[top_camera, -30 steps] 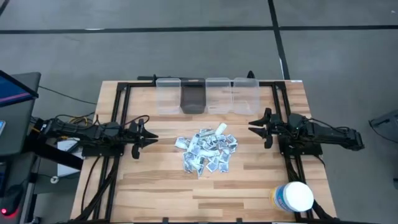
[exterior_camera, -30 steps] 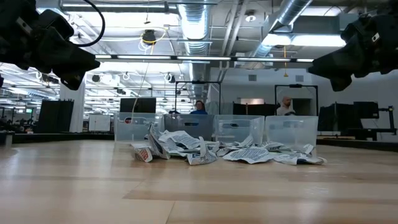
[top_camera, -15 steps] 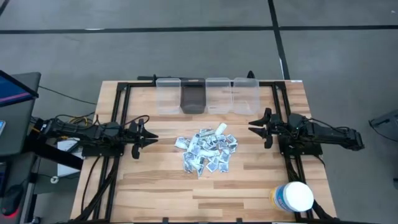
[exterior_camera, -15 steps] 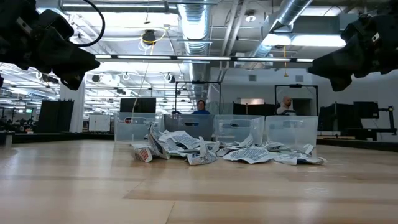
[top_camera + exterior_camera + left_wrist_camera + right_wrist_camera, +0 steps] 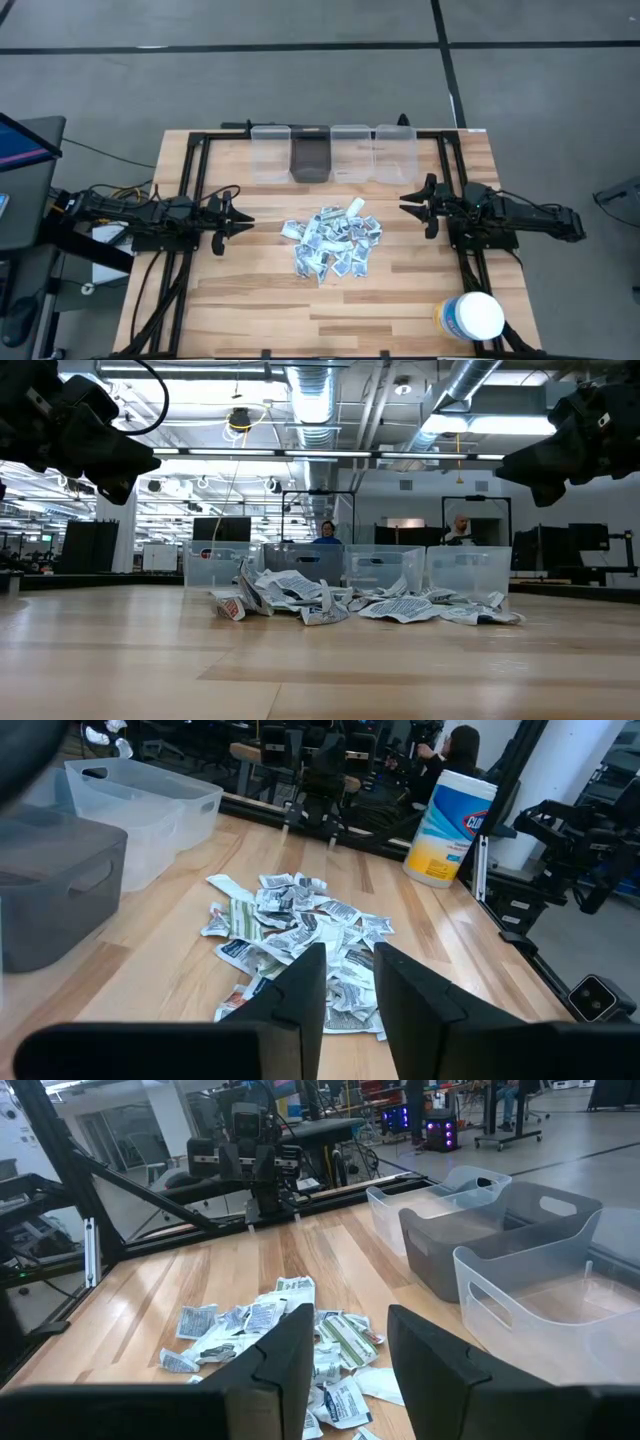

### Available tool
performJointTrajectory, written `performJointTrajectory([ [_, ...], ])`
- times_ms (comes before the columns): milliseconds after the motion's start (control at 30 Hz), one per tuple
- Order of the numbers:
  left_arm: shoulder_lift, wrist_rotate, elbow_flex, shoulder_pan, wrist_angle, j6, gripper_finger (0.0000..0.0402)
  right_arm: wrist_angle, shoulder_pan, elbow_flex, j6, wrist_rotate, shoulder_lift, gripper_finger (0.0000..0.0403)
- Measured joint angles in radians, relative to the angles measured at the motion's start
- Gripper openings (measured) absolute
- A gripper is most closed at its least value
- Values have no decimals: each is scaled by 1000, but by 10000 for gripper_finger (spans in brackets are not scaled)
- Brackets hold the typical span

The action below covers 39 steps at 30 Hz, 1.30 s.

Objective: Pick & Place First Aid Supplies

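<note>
- Nothing on the table has moved over the last second; both arms have stayed parked, so sorting is judged not yet begun.
- The left gripper is held part open and empty, well left of the pile.
- The right gripper is likewise part open, empty, well right.
- The packets, crumpled white-grey with blue or red print, lie heaped mid-table, before the bins.
</note>
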Motion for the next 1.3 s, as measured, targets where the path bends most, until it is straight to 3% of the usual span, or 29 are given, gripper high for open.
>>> performJointTrajectory([
  [567,0,0,0,0,2,-4,88,0,0,0,0,0,0,124],
  [967,0,-1,0,0,178,-3,88,0,0,0,0,0,0,124],
  [1133,0,-71,0,0,221,-3,88,0,0,0,0,0,0,124],
  [1300,0,-73,0,0,226,-3,88,0,-1,0,0,6,0,124],
])
